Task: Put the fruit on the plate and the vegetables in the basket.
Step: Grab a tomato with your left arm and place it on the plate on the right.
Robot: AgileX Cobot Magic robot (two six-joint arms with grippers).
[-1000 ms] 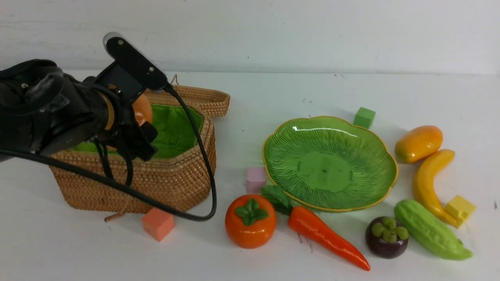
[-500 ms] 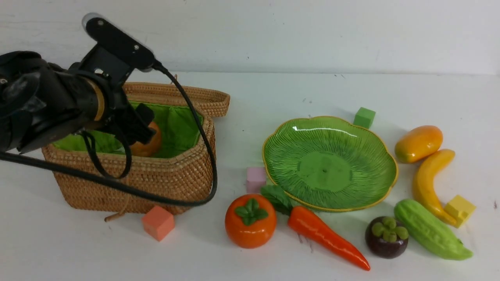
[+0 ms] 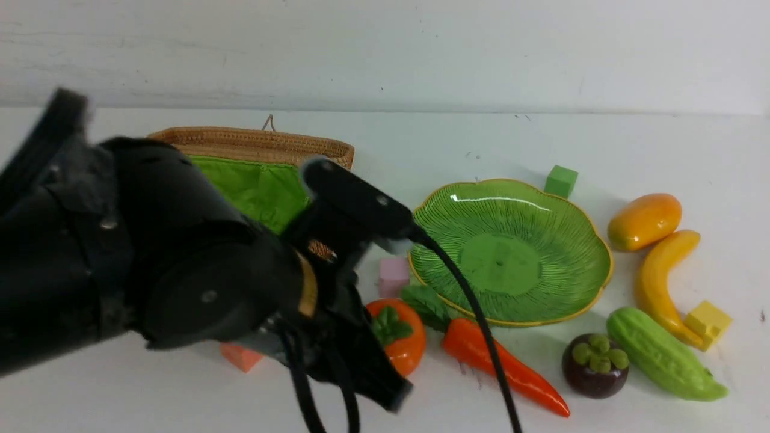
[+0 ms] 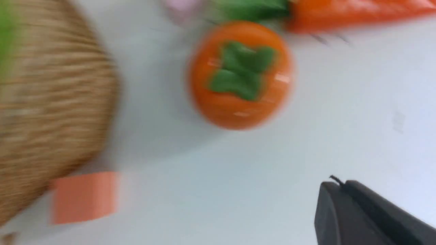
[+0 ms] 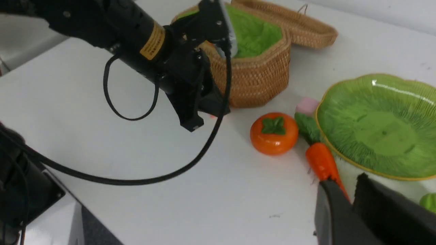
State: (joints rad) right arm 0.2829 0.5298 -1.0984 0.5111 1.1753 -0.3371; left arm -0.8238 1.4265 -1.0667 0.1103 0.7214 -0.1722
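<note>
Off the near-left rim of the plate (image 3: 508, 252), the robot's left tool (image 5: 192, 124) hangs above the white tabletop (image 3: 601, 138), jaws clenched together on nothing. Its black arm (image 3: 150, 258) and looping cable (image 3: 481, 325) fill much of the front view. The right tool (image 5: 343, 185) shows only in its own wrist camera, framed against the plate's near rim, its two black fingers a little apart with nothing between them.

Closest to the left tool, an orange persimmon (image 3: 408, 349) with a green leaf cap stands on the tabletop just off the plate's near-left rim, partly screened by the arm. A carrot (image 3: 499, 367) lies beside it, its leafy top at that same rim and its tip pointing toward the robot's right.

A pink foam cube (image 3: 394, 273) sits just left of the plate. A salmon cube (image 3: 240, 356) lies farther left, by the wicker basket (image 5: 259, 80), which stands well to the plate's left with its lid thrown back and its green lining showing.

Off the plate's near-right rim sit a dark mangosteen (image 3: 595, 365) and, just beside it, a bumpy green gourd (image 3: 662, 355). To the plate's right lie a mango (image 3: 645, 221) and, nearer the robot, a banana (image 3: 659, 282) whose lower end touches a yellow cube (image 3: 710, 323). A green cube (image 3: 560, 180) rests just behind the plate's far rim.
</note>
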